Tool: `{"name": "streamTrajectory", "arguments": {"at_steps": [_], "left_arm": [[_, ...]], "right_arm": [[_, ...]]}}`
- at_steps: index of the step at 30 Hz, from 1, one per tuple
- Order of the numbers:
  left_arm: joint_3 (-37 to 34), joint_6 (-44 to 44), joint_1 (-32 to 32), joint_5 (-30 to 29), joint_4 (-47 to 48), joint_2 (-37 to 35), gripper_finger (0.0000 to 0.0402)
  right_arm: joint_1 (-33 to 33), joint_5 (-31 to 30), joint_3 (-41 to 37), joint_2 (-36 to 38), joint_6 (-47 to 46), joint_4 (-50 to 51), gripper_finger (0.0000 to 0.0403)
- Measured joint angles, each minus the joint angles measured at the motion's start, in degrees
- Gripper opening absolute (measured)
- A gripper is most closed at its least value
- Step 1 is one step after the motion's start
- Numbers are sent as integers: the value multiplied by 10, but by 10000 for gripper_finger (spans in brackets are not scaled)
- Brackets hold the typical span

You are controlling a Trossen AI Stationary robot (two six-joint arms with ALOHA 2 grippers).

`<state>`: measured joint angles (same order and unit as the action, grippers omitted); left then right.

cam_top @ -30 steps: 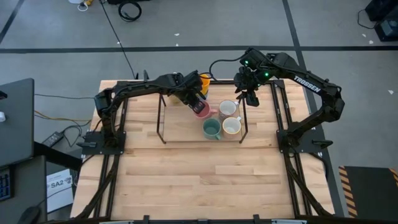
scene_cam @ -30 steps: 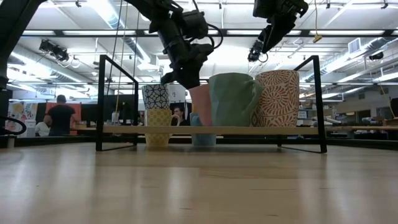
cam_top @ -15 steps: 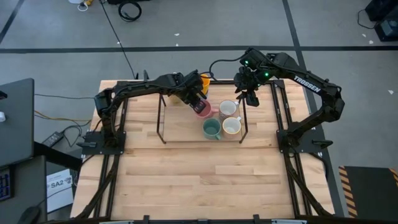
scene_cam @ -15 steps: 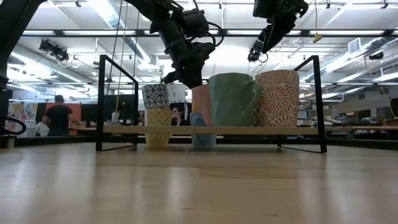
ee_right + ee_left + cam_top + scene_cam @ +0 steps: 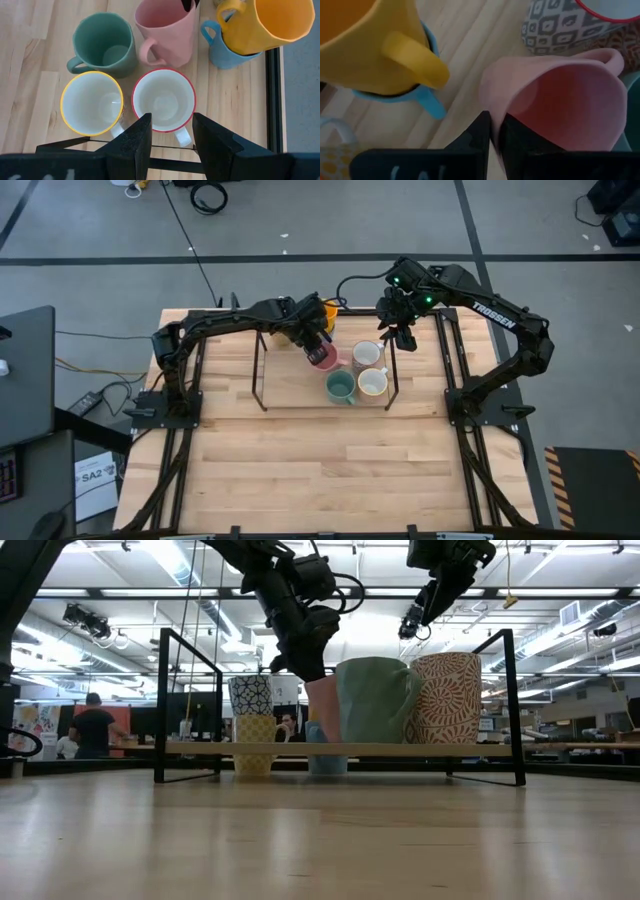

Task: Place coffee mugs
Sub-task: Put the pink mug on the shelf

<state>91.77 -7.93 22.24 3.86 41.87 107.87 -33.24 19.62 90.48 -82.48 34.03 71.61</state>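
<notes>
My left gripper (image 5: 314, 343) is shut on the rim of a pink mug (image 5: 323, 358) on the wooden shelf of a black wire rack (image 5: 258, 375). Right of it stand a green mug (image 5: 103, 44), a yellow-rimmed white mug (image 5: 92, 103) and a red-rimmed white mug (image 5: 163, 100). An orange mug (image 5: 265, 22) sits stacked in a blue mug (image 5: 220, 50) behind the pink one. My right gripper (image 5: 169, 142) is open and empty, hovering above the red-rimmed mug. My left gripper pinches the pink mug's rim (image 5: 487, 107), opposite its handle, with one finger inside the mug and one outside. The fingers (image 5: 300, 662) come slanting down from above and the table's left. The mug stands upright; the green mug hides its base in the low view.
Two more patterned mugs (image 5: 250, 695) stand stacked at the rack's far left. The rack's black posts (image 5: 512, 705) and top bars frame the mugs. The near half of the table (image 5: 320, 470) is bare wood.
My left gripper has turned a little with the pink mug in its hold. My right gripper has stayed still and open.
</notes>
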Motion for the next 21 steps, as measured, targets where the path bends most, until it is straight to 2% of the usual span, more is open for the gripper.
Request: {"name": "streamTrajectory", "arguments": {"at_steps": [7,16,21], "left_arm": [[0,11,0,-2,0,0,42],[0,11,0,-3,-6,-2,101],[0,11,0,-2,-27,-2,111]], "right_arm": [[0,0,0,0,0,0,149],[0,0,0,0,0,0,149],[0,0,0,0,0,0,149]]}}
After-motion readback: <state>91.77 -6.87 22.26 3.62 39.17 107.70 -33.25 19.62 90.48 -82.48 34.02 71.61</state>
